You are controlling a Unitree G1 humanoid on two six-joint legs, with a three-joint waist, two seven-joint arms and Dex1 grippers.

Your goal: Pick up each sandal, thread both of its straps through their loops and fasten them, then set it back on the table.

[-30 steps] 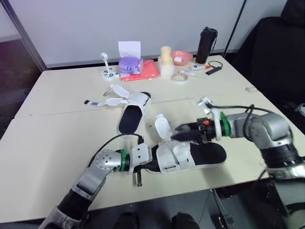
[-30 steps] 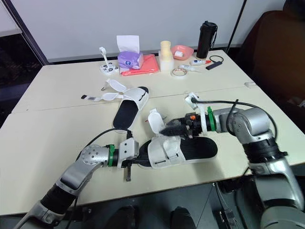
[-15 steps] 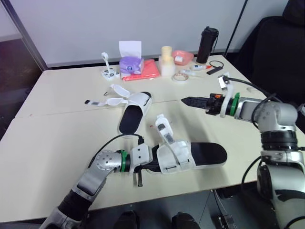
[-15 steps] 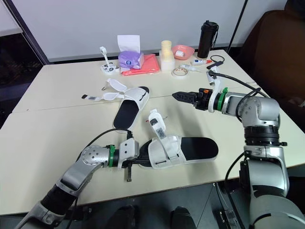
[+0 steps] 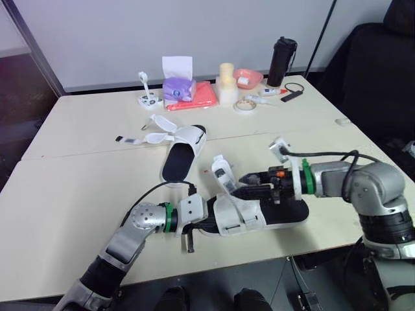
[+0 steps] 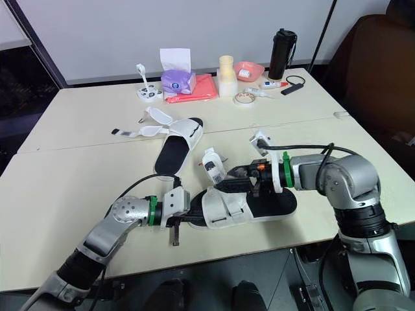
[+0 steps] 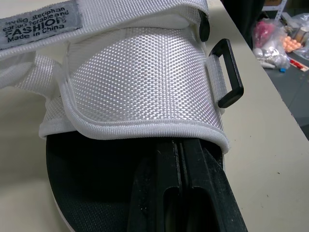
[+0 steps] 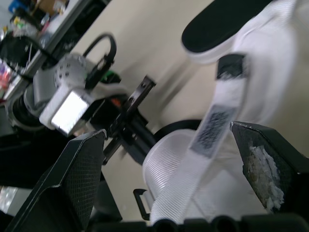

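Near sandal (image 5: 256, 214): lies flat at the front edge of the table (image 5: 71, 194), with its black sole pointing to the robot's right and its white upper at the left end.
Its front strap (image 5: 222, 175): unfastened, standing up from the upper and tilted; it shows a printed patch.
Its loop (image 7: 227, 72): a black rectangular ring at the side of the woven upper, with no strap through it.
Its label (image 7: 41, 21): sewn on a band above the upper, reading "FASHION, Made in China".
Left gripper (image 7: 176, 154): its fingers are pressed together and lie on the black footbed at the toe opening. The tips are tucked under the edge of the upper, and what they pinch there, if anything, cannot be told.
Right gripper (image 8: 166, 131): its fingers are spread wide, holding nothing. The raised strap stands between them, touching neither.
Second sandal (image 5: 183, 152): lies on the table farther back, well apart from both grippers, with both straps loose toward the left.
Far edge of the table: a purple tissue box (image 5: 177, 87), a black tumbler (image 5: 281, 60), a pink bowl (image 5: 247, 78) and a tape roll (image 5: 244, 105).
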